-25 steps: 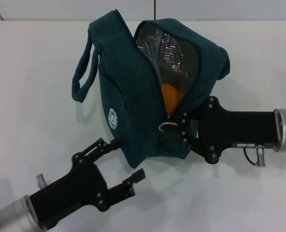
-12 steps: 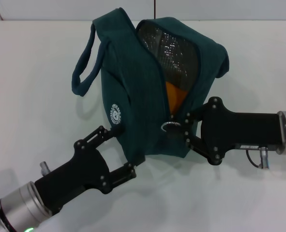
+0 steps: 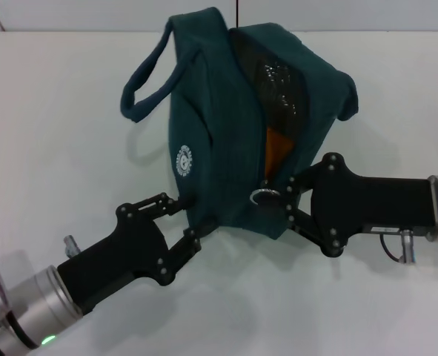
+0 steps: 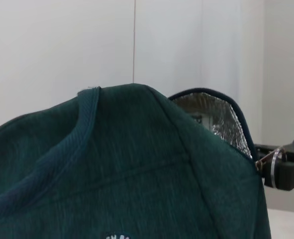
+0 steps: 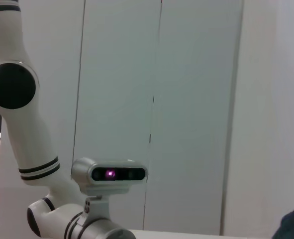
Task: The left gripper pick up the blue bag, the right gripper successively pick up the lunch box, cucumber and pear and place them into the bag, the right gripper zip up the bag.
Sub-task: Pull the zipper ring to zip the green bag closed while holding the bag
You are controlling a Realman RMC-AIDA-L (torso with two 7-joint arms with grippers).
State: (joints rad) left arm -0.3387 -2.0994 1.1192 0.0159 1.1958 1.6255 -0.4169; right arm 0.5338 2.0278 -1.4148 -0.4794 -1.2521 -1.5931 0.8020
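Blue bag (image 3: 226,141) standing near the table's (image 3: 48,111) far edge, mouth partly unzipped, something orange, probably the pear (image 3: 276,148), inside. Left gripper (image 3: 191,219) closing on the bag's near lower corner. Right gripper (image 3: 280,202) pinched on the zipper ring (image 3: 260,196) at the bag's near end.

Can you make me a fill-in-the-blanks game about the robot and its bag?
1. The dark teal-blue fabric bag carries a small round logo coloured ____.
2. The right gripper sits beside the zipper's metal ____.
3. The left gripper has its jaws on the bag's lower ____.
4. The fruit showing through the opening is coloured ____.

Missing words: white; ring; corner; orange
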